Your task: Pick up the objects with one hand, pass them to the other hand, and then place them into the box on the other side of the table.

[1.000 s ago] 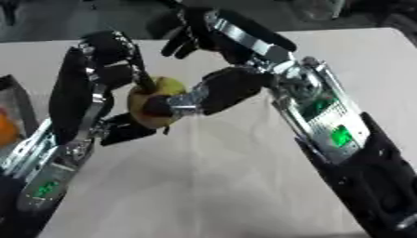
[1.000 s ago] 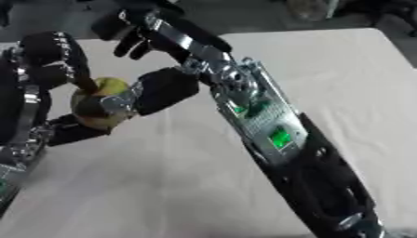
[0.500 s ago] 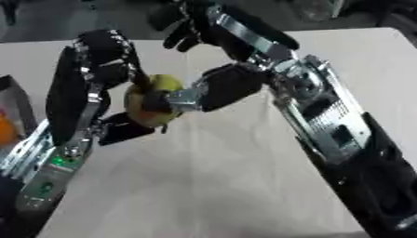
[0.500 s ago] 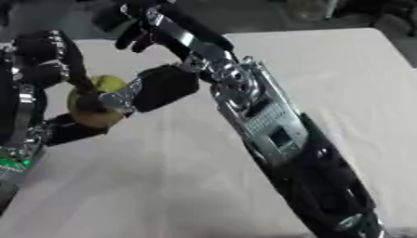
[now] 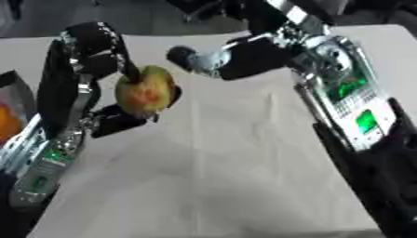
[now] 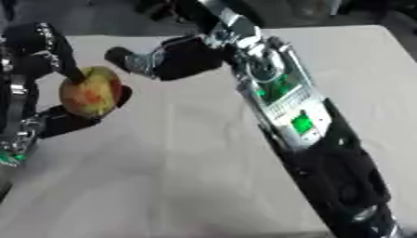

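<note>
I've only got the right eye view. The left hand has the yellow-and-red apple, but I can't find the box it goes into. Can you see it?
Observer: Yes. In the left eye view, a dark-walled box shows at the left edge, just outside the left arm.
Operator: Is there anything in it?
Observer: Something orange lies inside. I can't tell what it is.
Operator: My view crops the left hand. How is it holding the apple?
Observer: The left hand has its fingers curled down over the top of the yellow-and-red apple, and a dark part of the hand sits beneath the apple.
</note>
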`<action>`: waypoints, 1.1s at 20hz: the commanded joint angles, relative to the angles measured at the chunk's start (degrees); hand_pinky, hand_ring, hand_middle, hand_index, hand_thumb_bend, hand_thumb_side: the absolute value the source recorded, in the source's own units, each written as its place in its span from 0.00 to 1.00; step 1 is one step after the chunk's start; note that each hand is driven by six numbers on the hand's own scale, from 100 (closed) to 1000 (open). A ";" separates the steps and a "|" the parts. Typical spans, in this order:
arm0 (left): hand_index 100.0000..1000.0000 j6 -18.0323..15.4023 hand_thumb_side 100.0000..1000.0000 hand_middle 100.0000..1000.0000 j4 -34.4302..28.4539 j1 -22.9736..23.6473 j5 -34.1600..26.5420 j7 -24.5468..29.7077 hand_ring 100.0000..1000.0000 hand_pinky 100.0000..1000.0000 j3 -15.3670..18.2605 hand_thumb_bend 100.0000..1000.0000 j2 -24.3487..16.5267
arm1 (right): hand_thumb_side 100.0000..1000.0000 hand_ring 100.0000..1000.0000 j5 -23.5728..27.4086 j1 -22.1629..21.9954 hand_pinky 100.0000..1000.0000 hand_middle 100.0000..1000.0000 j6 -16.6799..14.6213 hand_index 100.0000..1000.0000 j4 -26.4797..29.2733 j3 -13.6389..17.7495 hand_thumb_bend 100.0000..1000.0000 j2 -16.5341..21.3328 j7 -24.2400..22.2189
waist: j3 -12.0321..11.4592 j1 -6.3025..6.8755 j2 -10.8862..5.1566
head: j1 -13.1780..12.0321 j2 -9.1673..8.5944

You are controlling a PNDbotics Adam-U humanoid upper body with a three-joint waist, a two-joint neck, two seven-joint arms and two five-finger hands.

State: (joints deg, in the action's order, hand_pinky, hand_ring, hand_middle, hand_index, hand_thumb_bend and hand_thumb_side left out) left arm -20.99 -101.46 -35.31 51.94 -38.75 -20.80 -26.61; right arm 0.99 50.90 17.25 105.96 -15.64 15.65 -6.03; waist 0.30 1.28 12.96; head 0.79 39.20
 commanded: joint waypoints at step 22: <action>0.25 9.24 0.00 0.20 2.14 3.43 -12.44 -2.07 0.20 0.28 8.10 0.44 -11.63 | 0.00 0.70 4.02 -0.53 0.72 0.74 -0.09 0.76 -1.42 8.68 0.62 9.83 14.49 | -0.30 0.70 -1.06 | -2.54 -1.71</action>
State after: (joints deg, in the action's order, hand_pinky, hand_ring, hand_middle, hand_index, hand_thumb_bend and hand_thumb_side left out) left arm -12.51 -98.94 -31.33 40.48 -40.54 -14.11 -35.68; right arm 4.86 49.52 17.19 103.82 -7.67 24.04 8.04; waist 0.01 1.29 12.94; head -1.37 38.37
